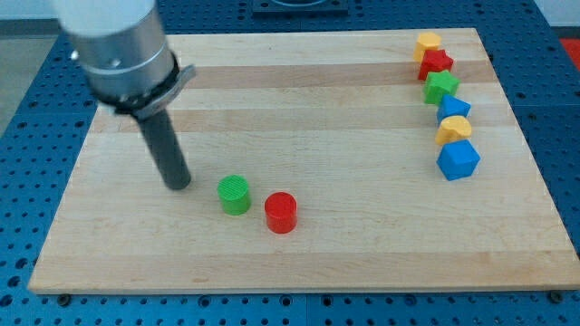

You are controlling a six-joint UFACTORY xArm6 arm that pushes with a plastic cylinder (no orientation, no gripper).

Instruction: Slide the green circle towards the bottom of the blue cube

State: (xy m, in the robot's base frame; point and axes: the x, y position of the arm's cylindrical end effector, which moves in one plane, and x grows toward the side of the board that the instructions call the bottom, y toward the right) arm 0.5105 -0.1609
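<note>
The green circle (235, 194), a short green cylinder, sits on the wooden board left of the centre, toward the view's bottom. The blue cube (458, 160) sits far to the right, the lowest block in a column near the right edge. My tip (178, 184) rests on the board just left of the green circle, a small gap apart from it. The rod rises up and to the left from the tip.
A red cylinder (281, 213) lies just right of and below the green circle. Above the blue cube stand a yellow block (453, 130), a blue block (453, 109), a green star (441, 87), a red star (436, 62) and a yellow block (428, 43). The board (299, 263) ends at blue surroundings.
</note>
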